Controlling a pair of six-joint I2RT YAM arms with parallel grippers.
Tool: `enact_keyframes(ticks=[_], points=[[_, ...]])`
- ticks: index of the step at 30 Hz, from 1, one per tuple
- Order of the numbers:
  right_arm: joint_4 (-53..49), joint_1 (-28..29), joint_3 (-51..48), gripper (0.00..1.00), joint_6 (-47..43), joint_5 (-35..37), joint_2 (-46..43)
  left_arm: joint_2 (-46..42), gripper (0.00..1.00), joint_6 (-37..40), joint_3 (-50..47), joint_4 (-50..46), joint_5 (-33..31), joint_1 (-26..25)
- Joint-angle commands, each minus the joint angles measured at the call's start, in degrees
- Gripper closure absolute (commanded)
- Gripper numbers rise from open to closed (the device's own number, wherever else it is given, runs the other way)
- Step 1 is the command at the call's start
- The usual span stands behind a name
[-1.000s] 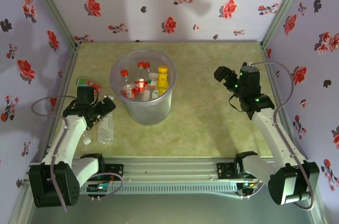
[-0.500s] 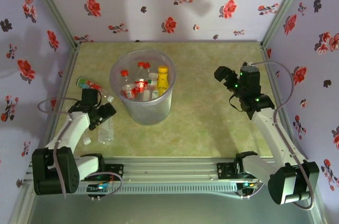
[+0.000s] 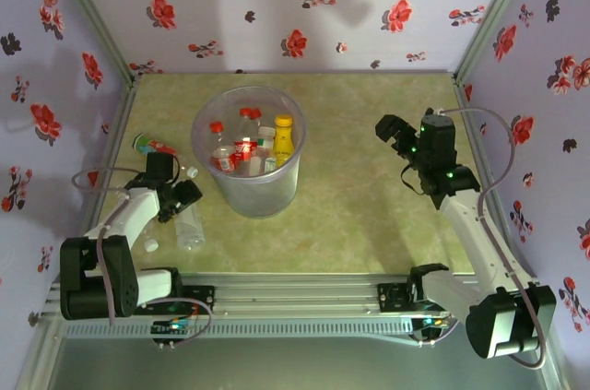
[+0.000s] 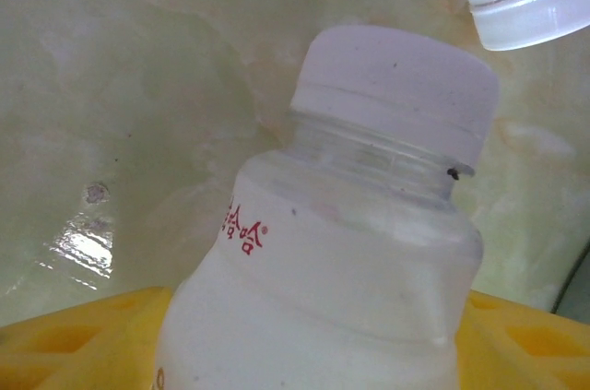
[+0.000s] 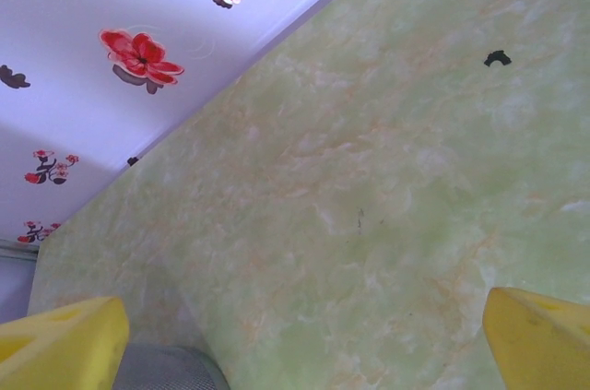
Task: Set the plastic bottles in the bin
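Wrist view catching white-capped bottle [image 4: 350, 261] between left jaws, grip unclear, overhead showing loaded bin [image 3: 269, 193], right jaws standing wide

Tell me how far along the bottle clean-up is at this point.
Done: several bottles, the yellow bottle among them, stand in the bin. In hand: the left gripper straddles a white-capped bottle on the table; a firm grip cannot be confirmed. The right gripper hangs open over a bare patch. Left: that bottle, a second white-capped bottle beside it, and a green-and-red bottle by the left wall.
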Motion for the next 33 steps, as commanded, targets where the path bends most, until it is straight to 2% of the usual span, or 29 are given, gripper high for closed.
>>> enact_keyframes(ticks=[1, 6, 11, 17, 21, 24, 26, 29, 33], points=[[-1.0, -0.5, 0.2, 0.01, -1.4, 0.8, -1.2, -0.5, 0.33, 0.8, 1.6, -1.0, -1.0, 0.1], [-1.1, -0.7, 0.5, 0.01, -1.4, 0.9, -1.2, -4.6, 0.35, 1.7, 6.3, -5.3, -2.7, 0.1], [-1.1, -0.8, 0.5, 0.01, -1.2, 0.7, -1.1, -10.0, 0.37, 3.0, 16.3, -10.3, -7.5, 0.2], [-2.2, -1.0, 0.5, 0.01, -1.7, 1.6, -2.3, -15.1, 0.49, 7.0, 30.2, -14.5, -17.8, 0.1], [-2.2, -1.1, 0.7, 0.01, -1.4, 1.2, -2.2, -15.7, 0.57, 8.7, 41.1, -13.6, -18.4, -0.4], [-2.8, -1.2, 1.5, 0.01, -1.3, 0.9, -2.2, -14.4, 0.63, 10.6, 49.5, -12.8, -18.4, -3.2], [-3.1, -1.1, 1.5, 0.01, -1.3, 1.3, -2.7, -12.8, 0.71, 11.0, 53.9, -10.9, -18.2, -6.5], [-3.0, -1.2, 1.5, 0.01, -0.8, 1.3, -3.1, -8.8, 0.78, 13.2, 58.7, -6.9, -17.7, -14.4], [-3.3, -1.3, 1.5, 0.01, -0.3, 0.9, -3.7, 1.1, 0.83, 16.6, 68.1, -7.5, -16.9, -25.6]])
